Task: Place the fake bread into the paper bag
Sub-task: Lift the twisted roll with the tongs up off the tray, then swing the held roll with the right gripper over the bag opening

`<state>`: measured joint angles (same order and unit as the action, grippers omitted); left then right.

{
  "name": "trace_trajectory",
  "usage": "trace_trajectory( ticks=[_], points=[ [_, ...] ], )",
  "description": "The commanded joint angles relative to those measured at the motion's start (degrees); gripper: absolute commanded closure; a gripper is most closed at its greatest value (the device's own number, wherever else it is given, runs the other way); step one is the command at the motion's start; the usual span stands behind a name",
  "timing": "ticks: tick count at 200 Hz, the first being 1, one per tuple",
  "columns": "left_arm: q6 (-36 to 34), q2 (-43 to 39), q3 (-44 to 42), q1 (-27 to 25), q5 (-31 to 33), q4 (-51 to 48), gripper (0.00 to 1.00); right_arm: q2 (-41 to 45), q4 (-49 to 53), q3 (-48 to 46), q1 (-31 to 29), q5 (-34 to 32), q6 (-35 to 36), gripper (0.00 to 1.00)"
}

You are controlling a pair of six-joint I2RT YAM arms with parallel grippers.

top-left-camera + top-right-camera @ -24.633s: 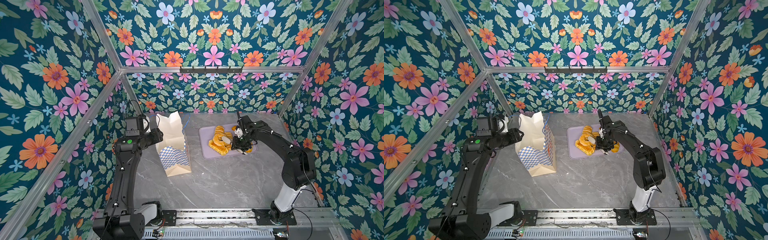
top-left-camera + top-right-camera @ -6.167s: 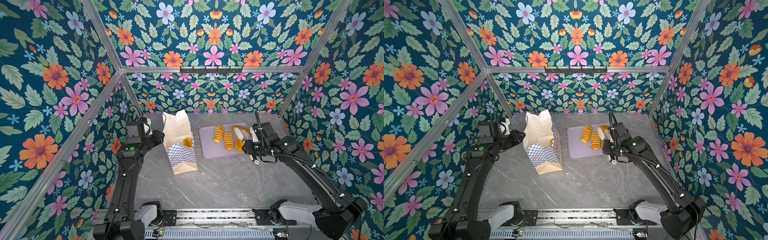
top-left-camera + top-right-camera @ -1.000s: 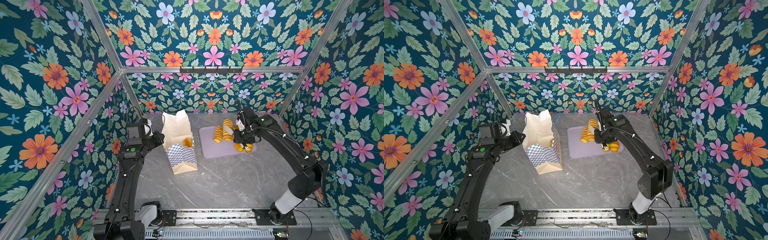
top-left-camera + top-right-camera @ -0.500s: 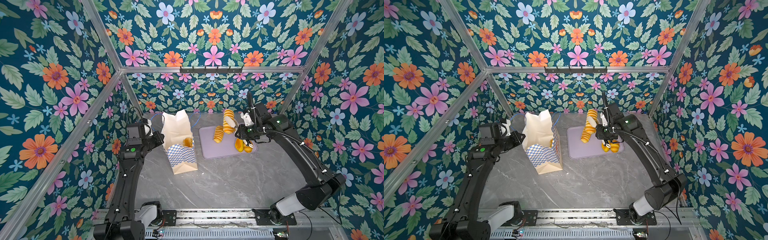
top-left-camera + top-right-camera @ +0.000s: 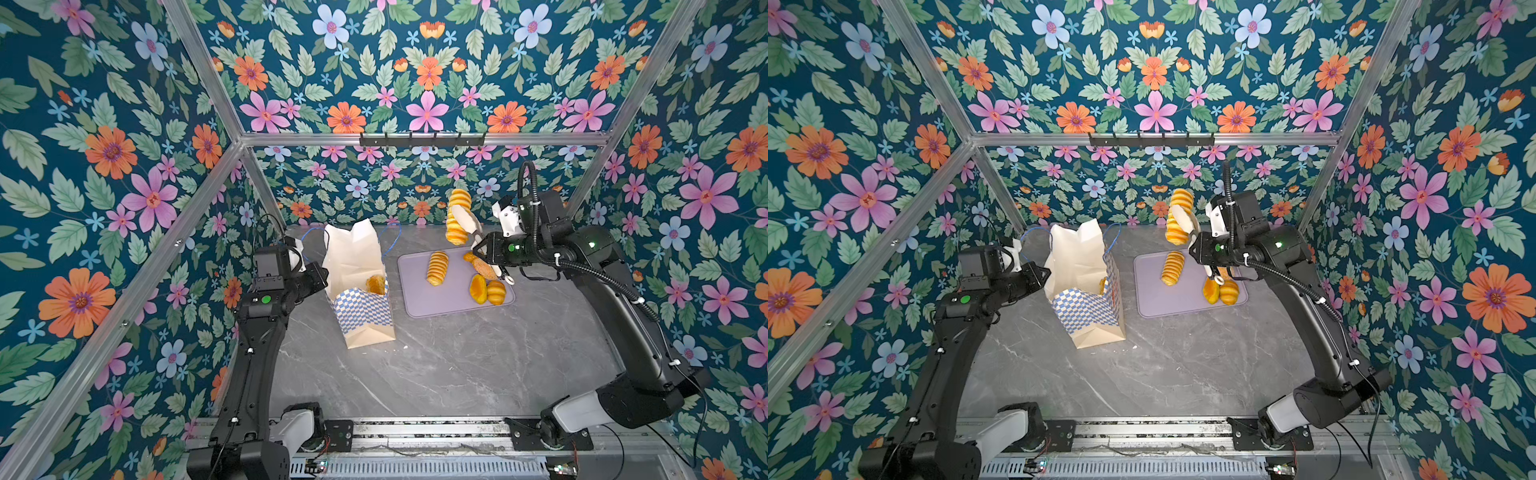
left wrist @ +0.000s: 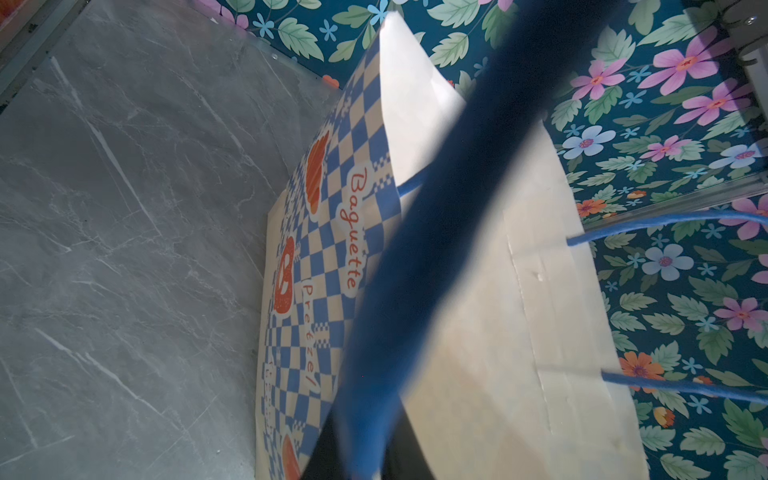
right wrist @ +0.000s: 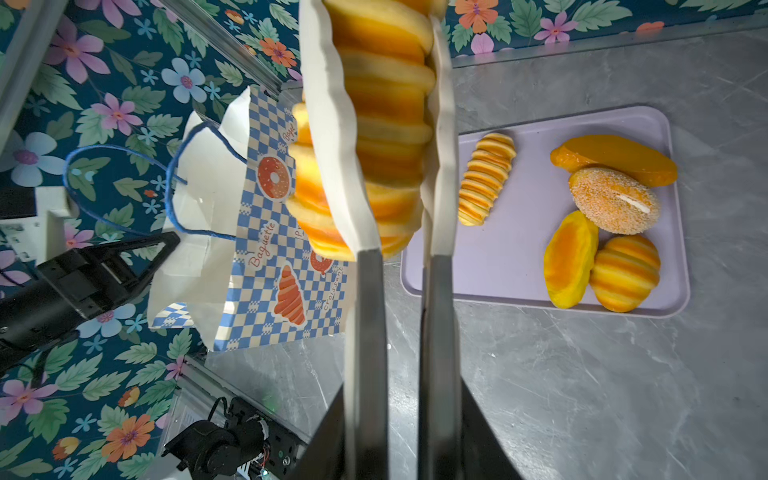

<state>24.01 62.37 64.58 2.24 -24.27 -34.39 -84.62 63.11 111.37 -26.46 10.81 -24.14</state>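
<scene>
Down on the grey marbled tabletop stands the tall cream paper bag with its blue-and-white chequered band. It leans a little and its mouth gapes. The left gripper is right at the bag's left rim, jaws narrow and pinching a thin blue cord handle.

Just beside the bag lies the flat lilac rectangular tray.

Up in the air over the tray's far edge, the right gripper has its white fingers clamped on both sides of a ridged golden-yellow long roll. The roll hangs roughly upright, clear of the tray and outside the bag.

Five pieces of fake bread sit on the tray:
- a second ridged roll on its own
- a smooth long roll
- a seeded loaf
- a smooth oval bun
- a ridged round bun

The last four are bunched together.

One golden piece peeks out inside the bag's mouth.
</scene>
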Motion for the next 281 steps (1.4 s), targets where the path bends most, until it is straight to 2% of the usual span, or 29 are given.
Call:
trace_trajectory(
  ticks=[1,42,144,215,223,281],
  points=[
    [-0.04,-0.13,0.1,0.04,-0.51,0.4,0.84,1.13,-3.63,0.77,-0.24,2.55,-1.39,0.67],
    [-0.02,-0.12,0.05,0.04,-0.46,0.38,0.85,2.43,-7.29,1.53,-0.98,6.52,-2.82,0.67],
    [-0.02,-0.2,0.62,0.04,-0.34,0.11,0.85,-1.36,-9.66,6.55,-7.61,8.36,-4.07,0.67],
    [-0.02,-0.18,1.0,0.09,-0.26,-0.22,0.86,-9.86,-6.18,17.02,-17.38,5.31,-2.21,0.68],
    [-0.02,-0.19,0.98,0.04,-0.33,-0.15,0.86,-12.73,-5.35,18.48,-18.34,4.74,-1.89,0.68],
    [-0.1,-0.25,0.84,0.02,-0.25,-0.19,0.87,-21.09,0.01,27.35,-22.89,0.8,-0.23,0.68]
  ],
)
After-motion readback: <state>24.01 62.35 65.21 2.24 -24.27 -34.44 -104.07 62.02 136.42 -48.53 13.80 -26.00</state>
